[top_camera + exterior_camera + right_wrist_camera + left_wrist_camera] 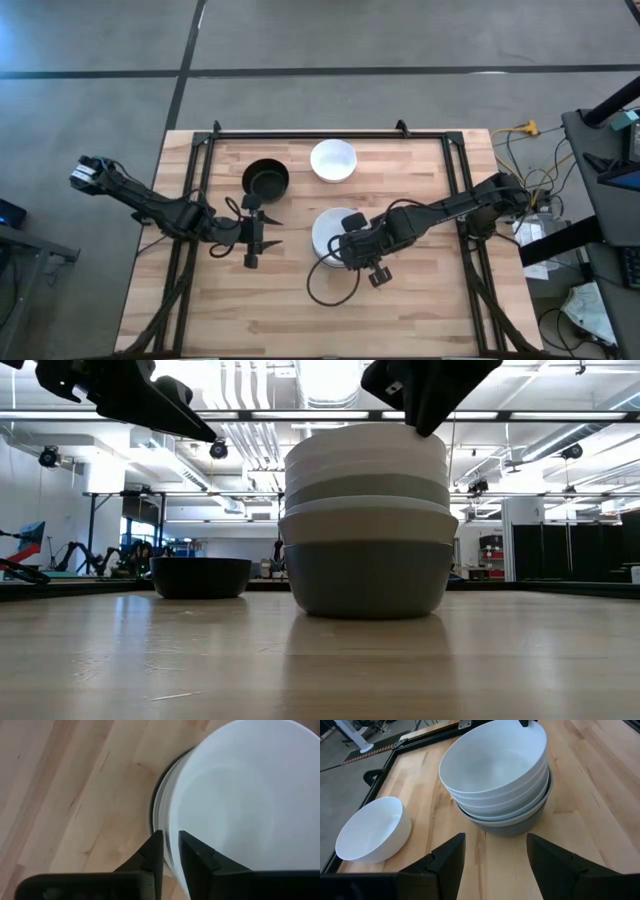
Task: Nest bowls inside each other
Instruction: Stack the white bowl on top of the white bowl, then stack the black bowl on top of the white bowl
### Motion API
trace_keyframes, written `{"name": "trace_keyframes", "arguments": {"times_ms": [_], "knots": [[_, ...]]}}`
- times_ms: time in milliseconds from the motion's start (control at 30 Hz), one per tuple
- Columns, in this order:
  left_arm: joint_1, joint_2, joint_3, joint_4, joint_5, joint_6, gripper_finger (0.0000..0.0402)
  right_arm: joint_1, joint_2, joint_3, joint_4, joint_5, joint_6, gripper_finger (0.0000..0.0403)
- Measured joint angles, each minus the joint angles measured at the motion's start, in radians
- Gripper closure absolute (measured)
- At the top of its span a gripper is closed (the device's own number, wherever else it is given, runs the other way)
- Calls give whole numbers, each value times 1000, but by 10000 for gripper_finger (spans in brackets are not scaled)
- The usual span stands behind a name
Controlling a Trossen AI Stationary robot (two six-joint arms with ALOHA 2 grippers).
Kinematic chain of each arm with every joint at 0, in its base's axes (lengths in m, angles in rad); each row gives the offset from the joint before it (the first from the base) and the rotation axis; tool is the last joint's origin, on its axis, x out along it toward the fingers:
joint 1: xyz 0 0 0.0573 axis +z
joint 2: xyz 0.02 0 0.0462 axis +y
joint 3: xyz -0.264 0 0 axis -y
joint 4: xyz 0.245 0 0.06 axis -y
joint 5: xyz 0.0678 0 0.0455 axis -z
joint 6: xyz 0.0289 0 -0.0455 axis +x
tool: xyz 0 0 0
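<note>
A stack of several nested bowls, grey at the bottom and white on top, stands near the table's middle. My right gripper is over the stack's near right rim, pointing steeply down. Its fingers are a little apart, one inside the top white bowl and one outside. A single white bowl and a black bowl rest on their bases at the far side. My left gripper hovers open to the left of the stack, with nothing between its fingers. My right gripper straddles the top white bowl's rim from above, one finger inside the bowl and the other outside. A narrow gap shows between the fingers, and I cannot tell whether they touch the rim. The bowl sits nested in the stack.
A black metal frame runs along the table's far edge and down both sides. Bare wood lies along the near half of the table. Cables and equipment stand off the right edge.
</note>
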Motion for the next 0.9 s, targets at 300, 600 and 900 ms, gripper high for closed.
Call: {"name": "trace_keyframes", "arguments": {"times_ms": [300, 600, 900], "knots": [[0, 0, 0, 0, 0, 0, 206, 0, -18, 0, -3, 1, -7, 318], [0, 0, 0, 0, 0, -1, 206, 0, -60, 54, -10, 7, -1, 316], [0, 0, -24, -9, -47, -29, 206, 23, -224, -181, 19, 8, 202, 333]]}}
